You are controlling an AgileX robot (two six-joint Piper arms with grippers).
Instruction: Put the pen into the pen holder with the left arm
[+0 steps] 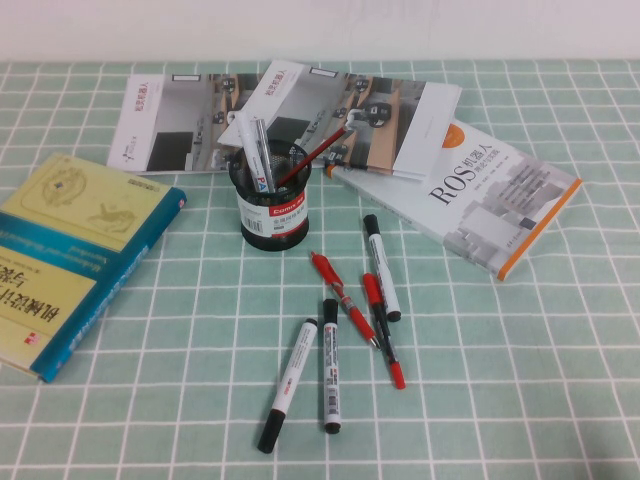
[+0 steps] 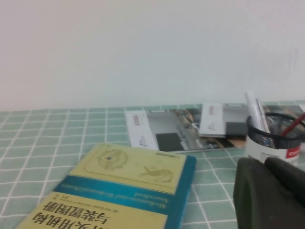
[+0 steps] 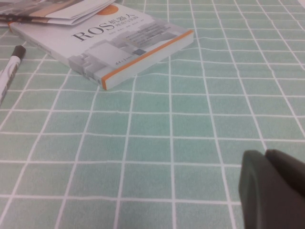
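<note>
Nearest of all, the left gripper shows only as a dark bulk at the edge of its own wrist view. It hangs low over the green checked tabletop on the near left, out of the high view. I cannot tell whether its jaws are apart or together. The right gripper is likewise a dark edge over bare checks on the near right, and its jaws cannot be read either.

On the near middle of the tabletop lie two white black-capped markers, side by side. Just beyond them are two red pens and a third white marker.

Farther in stands the small black wire-mesh pen holder with its red-and-white band. The slim grey pen appears to stand inside it already, leaning left beside a white marker, with a red pen leaning right. It looks thin, pale and slightly see-through, with no bold colour.

By my reading the placing step is done and the left arm is parked clear. The next move calls only for keeping away from the holder, which looks light and easy to tip.

To the left lies a teal-and-yellow hardback book. At the far right lies a white, orange-edged ROS book, and open grey magazines lie farthest back
</note>
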